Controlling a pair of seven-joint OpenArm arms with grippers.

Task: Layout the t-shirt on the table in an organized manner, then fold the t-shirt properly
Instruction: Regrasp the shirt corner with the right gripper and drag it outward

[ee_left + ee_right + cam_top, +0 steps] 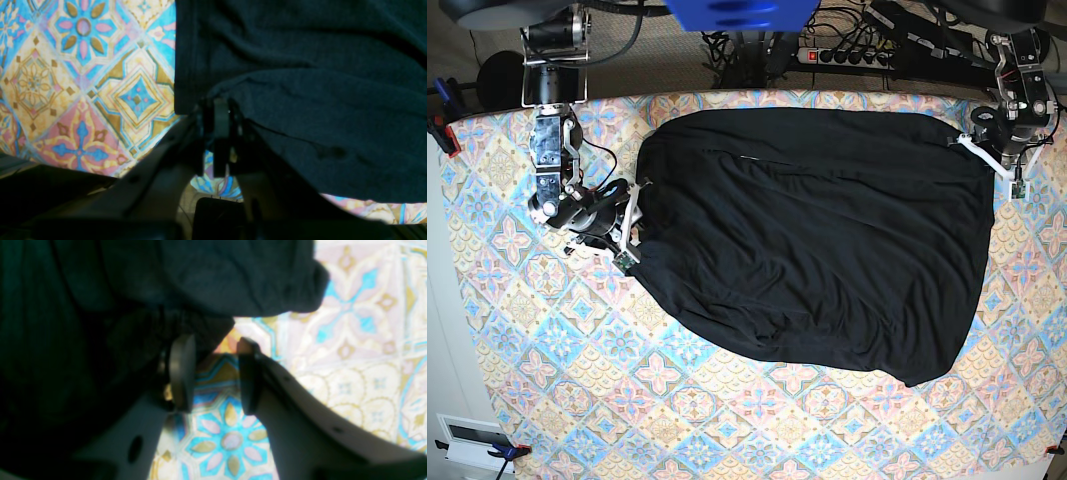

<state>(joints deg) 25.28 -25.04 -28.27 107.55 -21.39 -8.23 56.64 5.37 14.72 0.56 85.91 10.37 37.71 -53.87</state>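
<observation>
Black t-shirt (817, 240) spread across the patterned table (577, 400), filling the centre toward 12 o'clock, hem corner reaching 5 o'clock. Left gripper (220, 110) pinched tight on a fold at the 2 o'clock corner. Right gripper (213, 373) at 9 o'clock, jaws parted, holding nothing, fabric edge just beside 1 pad (181, 373).
</observation>
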